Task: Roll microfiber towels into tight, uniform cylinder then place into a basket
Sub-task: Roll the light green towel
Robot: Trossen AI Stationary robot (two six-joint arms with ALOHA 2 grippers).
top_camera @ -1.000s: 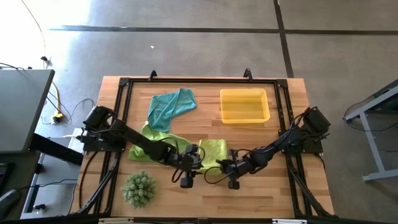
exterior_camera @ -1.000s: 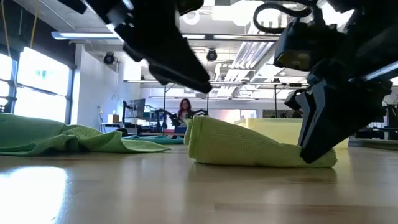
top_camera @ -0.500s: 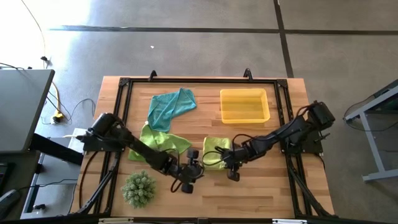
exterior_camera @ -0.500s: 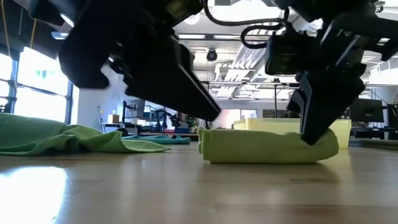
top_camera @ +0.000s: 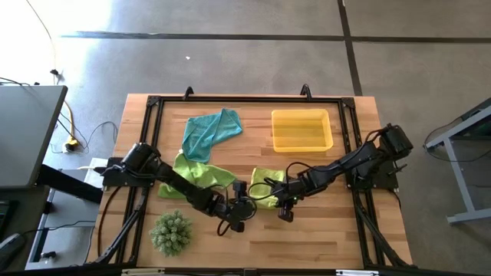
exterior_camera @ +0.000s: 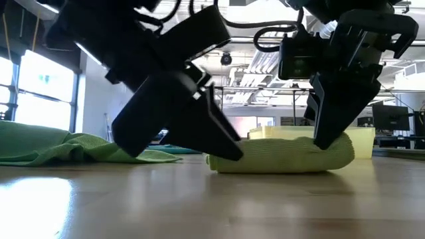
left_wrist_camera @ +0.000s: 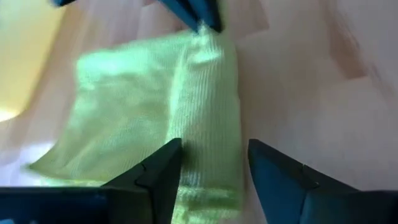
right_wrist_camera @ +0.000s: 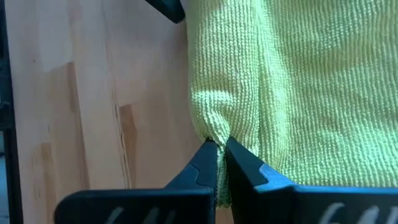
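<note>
On the table (top_camera: 322, 230), seen from above, the plant (top_camera: 170, 233) sits at about 8 o'clock from the middle, clear of the work. Just above it a loose green towel (top_camera: 192, 172) lies crumpled at 9 o'clock, and the blue towel (top_camera: 210, 133) lies unrolled at 11 o'clock; both look set aside, waiting for their turn.

Near the middle, the left gripper (top_camera: 238, 213) comes in low from 9 o'clock. Its 2 fingers (left_wrist_camera: 160, 174) stand apart and straddle the left end of the half-rolled towel (top_camera: 267, 188), touching or nearly touching it in the low view, probably to brace the roll so it does not slide or unwind.

Just to its right, the right gripper (top_camera: 282, 205) reaches in from 3 o'clock. Its wrist view shows the fingers pinched together on a fold at the towel's edge, so the cloth is clamped where the roll forms. That grip likely lets this arm turn the edge over and keep the cylinder tight. In the low view the towel (exterior_camera: 282, 156) is a low, thick roll lying on the wood between the 2 grippers; part of it is still flat.

At 1 o'clock the basket (top_camera: 302, 129) holds no towels, so all 3 remain to be placed.
</note>
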